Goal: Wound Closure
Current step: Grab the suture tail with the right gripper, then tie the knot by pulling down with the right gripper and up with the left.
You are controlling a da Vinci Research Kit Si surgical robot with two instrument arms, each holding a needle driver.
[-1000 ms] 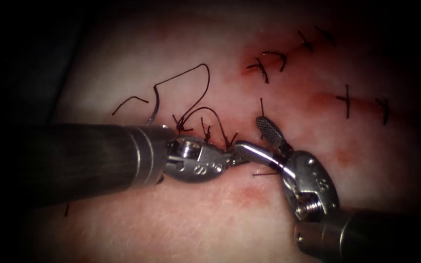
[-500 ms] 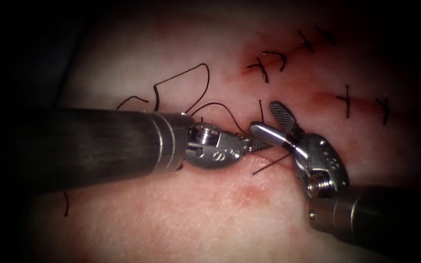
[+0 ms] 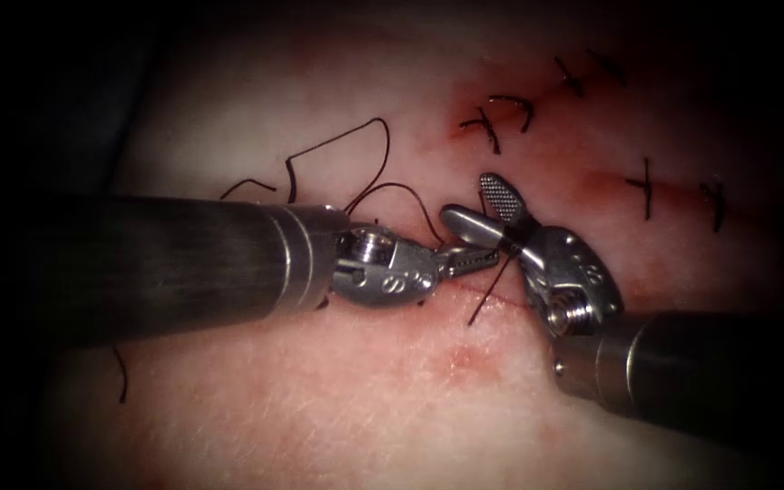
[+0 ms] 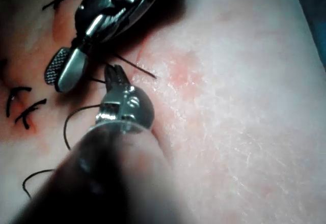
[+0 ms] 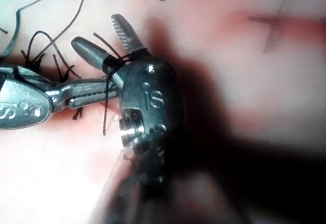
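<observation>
The left tool (image 3: pixel 475 260) is closed on the thread (image 3: pixel 487 295) at its tip, over the cut. The right tool (image 3: pixel 478 204) is spread open just beyond that tip, the thread lying deep in its crotch, a short end trailing below onto the tissue (image 3: pixel 392 390). The needle (image 5: pixel 11 30) is seen lying free behind the left tool
</observation>
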